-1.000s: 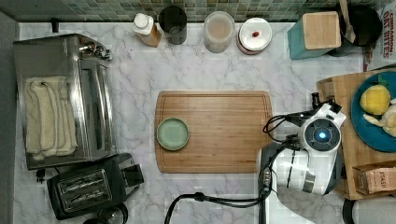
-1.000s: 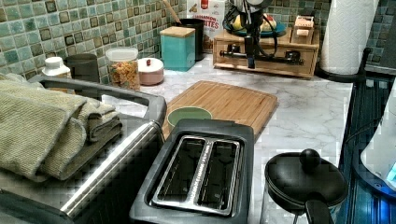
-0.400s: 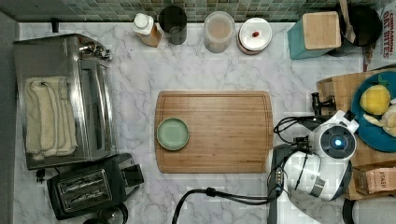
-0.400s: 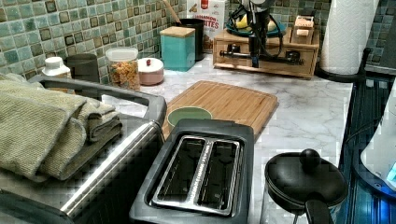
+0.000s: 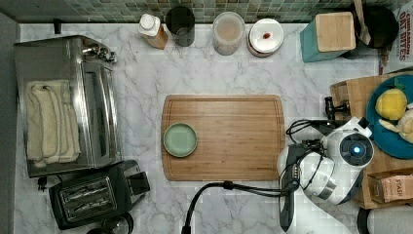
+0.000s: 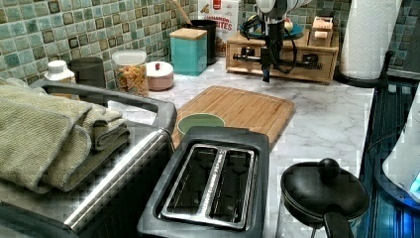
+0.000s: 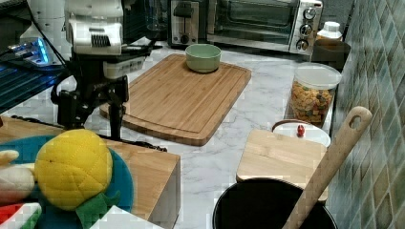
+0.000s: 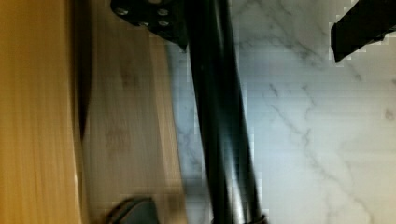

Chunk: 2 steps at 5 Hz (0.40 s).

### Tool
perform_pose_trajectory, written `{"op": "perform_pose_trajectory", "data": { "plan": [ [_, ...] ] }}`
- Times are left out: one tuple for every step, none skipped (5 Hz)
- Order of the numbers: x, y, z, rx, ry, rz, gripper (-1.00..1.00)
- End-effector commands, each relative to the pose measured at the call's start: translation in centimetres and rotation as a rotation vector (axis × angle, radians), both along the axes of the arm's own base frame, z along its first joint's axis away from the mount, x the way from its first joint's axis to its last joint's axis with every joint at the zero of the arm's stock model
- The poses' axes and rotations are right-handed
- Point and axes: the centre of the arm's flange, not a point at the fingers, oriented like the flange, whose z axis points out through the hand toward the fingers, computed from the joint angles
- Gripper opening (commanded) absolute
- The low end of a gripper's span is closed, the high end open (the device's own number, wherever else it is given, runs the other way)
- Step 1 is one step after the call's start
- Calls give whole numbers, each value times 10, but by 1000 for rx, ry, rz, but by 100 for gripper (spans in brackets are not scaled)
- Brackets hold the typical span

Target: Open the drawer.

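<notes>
The white-and-grey marble counter [image 5: 234, 68] lies bare around the rounded bamboo cutting board [image 5: 234, 139]. The light-wood drawer [image 6: 292, 62] sits at the left view's far end; the black gripper [image 7: 98, 112] straddles its black bar handle [image 8: 219, 140], jaws spread.

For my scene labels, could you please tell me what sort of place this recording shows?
Most likely a kitchen counter: a marble worktop backed by green mosaic tiles, with a toaster oven, a toaster and a wooden cutting board holding a small green bowl.
</notes>
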Motion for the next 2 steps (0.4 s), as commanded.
{"op": "perform_pose_trajectory", "data": {
  "plan": [
    [24, 52, 12, 29, 9, 100, 100],
    [26, 84, 11, 92, 1, 217, 100]
  ]
}}
